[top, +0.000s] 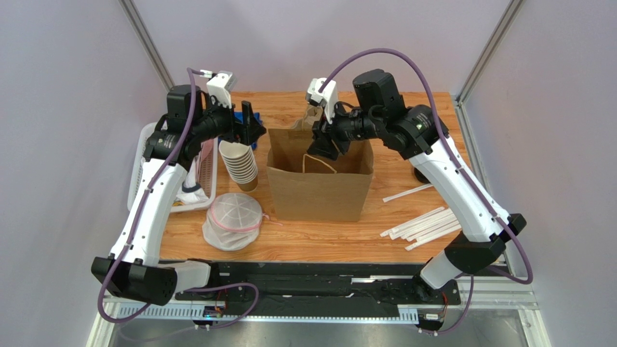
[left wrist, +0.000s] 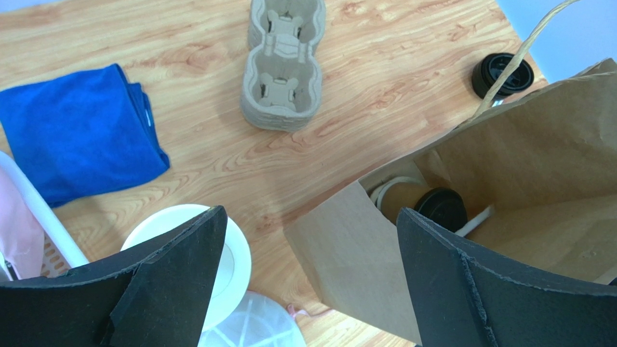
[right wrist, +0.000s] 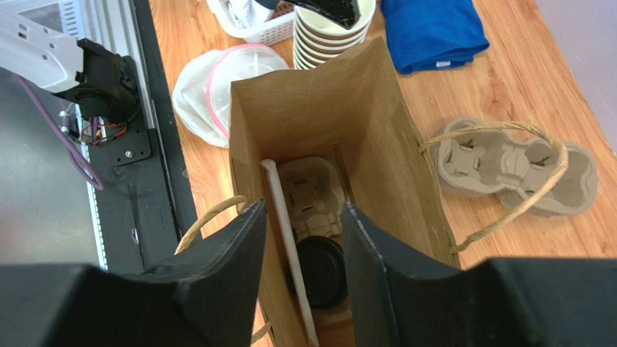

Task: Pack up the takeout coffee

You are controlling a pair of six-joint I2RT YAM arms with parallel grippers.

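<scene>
**Jaws parted at the bag, coffee down inside**

Right jaws stand narrowly parted and empty, the fingers (right wrist: pixel 217 282) poised just above the open mouth of the brown paper bag (right wrist: pixel 319 101). Straight below the gap between them, on the bag's floor, is the takeout coffee (right wrist: pixel 322 271). Only its black lid shows from up there, and I cannot tell whether the cup stands quite upright. Just beyond it in the bag lies a pulp cup carrier (right wrist: pixel 311 191). A white straw (right wrist: pixel 282 217) runs along the wall beside both.

Left jaws gape wide and hold nothing. Their fingers (left wrist: pixel 174 275) hang beside the bag's left edge, over the stack of paper cups (top: pixel 239 160).

Farther out from the left jaws, a second carrier (left wrist: pixel 282 65) lies on the worktop (left wrist: pixel 405 79), with a folded blue cloth (left wrist: pixel 80 130) to one side of it. A loose black lid (left wrist: pixel 502 74) sits past the bag's far corner. Nearer the arm bases there is a white mesh bag. Out on the right arm's side, well apart from the bag, lies a scatter of loose straws (top: pixel 424 224).
</scene>
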